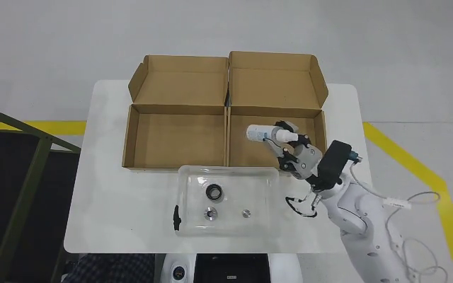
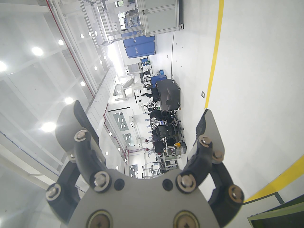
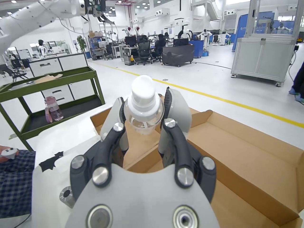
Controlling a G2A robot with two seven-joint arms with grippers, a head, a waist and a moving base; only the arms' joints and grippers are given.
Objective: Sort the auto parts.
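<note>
While grasping a white plastic cylindrical part, the right end effector hangs above the right brown cardboard box.
The part is over the box's open floor, clear of its walls; the left end effector is released, fingers apart.

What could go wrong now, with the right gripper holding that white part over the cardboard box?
The right gripper pinches the white part by its clear rounded body, so it might slip or swivel. The part's free end points toward the wall shared by the right box and the left box. Released from here, it may bounce off that wall or land in the wrong box.
</note>
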